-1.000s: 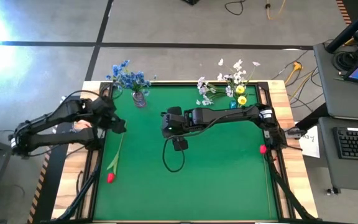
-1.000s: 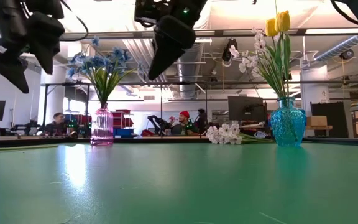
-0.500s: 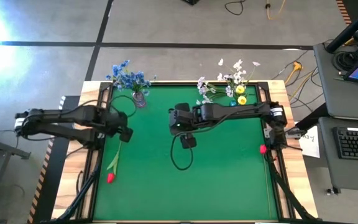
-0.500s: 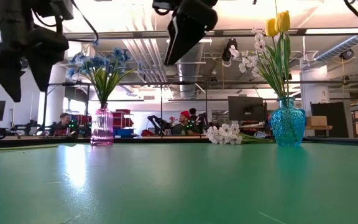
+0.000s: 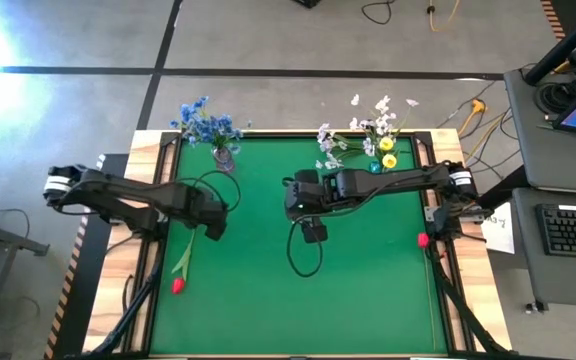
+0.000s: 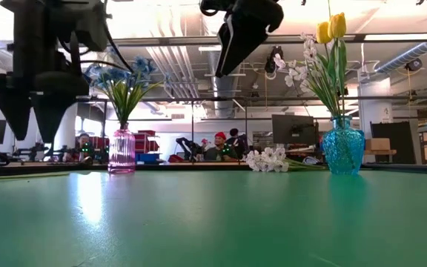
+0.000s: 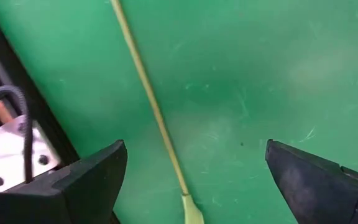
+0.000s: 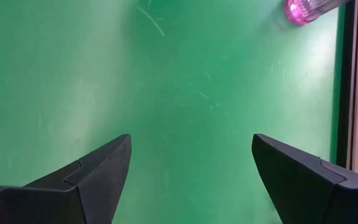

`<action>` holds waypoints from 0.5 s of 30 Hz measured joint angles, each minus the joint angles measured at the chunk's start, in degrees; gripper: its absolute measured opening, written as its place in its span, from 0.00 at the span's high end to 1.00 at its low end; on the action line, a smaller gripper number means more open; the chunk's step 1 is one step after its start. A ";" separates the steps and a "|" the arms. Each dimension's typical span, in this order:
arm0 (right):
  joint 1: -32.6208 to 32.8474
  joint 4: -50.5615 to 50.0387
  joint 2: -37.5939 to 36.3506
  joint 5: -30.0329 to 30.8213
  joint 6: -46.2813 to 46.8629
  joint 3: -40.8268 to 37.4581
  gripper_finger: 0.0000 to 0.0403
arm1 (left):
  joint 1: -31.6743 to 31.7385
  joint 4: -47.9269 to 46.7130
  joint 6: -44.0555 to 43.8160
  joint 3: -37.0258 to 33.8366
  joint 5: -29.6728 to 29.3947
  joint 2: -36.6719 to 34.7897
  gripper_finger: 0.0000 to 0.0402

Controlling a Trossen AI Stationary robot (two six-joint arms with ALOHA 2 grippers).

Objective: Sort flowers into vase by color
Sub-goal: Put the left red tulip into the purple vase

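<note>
From above, the left end effector [image 5: 211,224] hangs released over the red tulip's [image 5: 179,285] stem on the green counter [image 5: 368,290]; the thin stem could slip away. The right end effector [image 5: 296,197], released too, waits mid-counter. Down low, the pink vase [image 6: 122,149] stands left, the blue vase [image 6: 342,146] right. In the left wrist view the stem [image 7: 148,93] lies between the fingers [image 7: 86,183].

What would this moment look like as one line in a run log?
left gripper: open, above red tulip stem | right gripper: open, empty, mid-table | pink vase: blue flowers | blue vase: yellow, white
</note>
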 joint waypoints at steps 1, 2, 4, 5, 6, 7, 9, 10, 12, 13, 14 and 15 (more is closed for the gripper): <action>0.27 -0.02 -0.23 0.02 0.00 -0.21 0.19 | -0.31 0.47 0.07 -0.02 0.06 1.11 0.08; 0.50 0.02 -0.57 0.04 0.04 -0.41 0.19 | -0.63 0.64 0.09 -0.02 0.09 2.20 0.08; 0.90 -0.04 -1.28 0.02 0.02 -0.92 0.19 | -1.14 0.80 0.03 -0.02 0.54 4.28 0.08; 1.00 0.02 -1.67 0.00 -0.10 -1.05 0.19 | -1.38 0.80 -0.07 -0.02 0.69 5.14 0.08; 1.14 0.16 -1.94 0.00 -0.09 -1.16 0.19 | -1.54 0.79 -0.22 -0.02 1.05 6.04 0.08; 1.16 0.15 -2.07 -0.02 -0.09 -1.18 0.19 | -1.69 0.76 -0.50 -0.02 1.50 6.91 0.08; 1.18 -0.32 -2.40 0.00 -0.09 -1.26 0.19 | -2.06 0.81 -1.24 -0.32 1.61 8.61 0.08; 1.27 -0.75 -2.51 0.02 -0.08 -1.42 0.19 | -2.12 0.67 -1.60 -0.75 1.63 9.41 0.08; 1.27 -1.39 -2.77 0.02 -0.09 -1.76 0.19 | -2.14 0.83 -2.76 -2.18 1.49 11.13 0.08; 1.27 -1.81 -2.90 0.03 -0.02 -1.95 0.19 | -2.14 1.01 -3.59 -3.04 1.31 11.90 0.08; 1.27 -2.28 -3.01 0.02 0.19 -2.15 0.19 | -2.15 1.35 -4.22 -3.96 1.27 12.64 0.08; 1.29 -2.72 -3.11 0.00 0.52 -2.30 0.19 | -2.26 1.55 -4.68 -4.78 1.25 13.26 0.08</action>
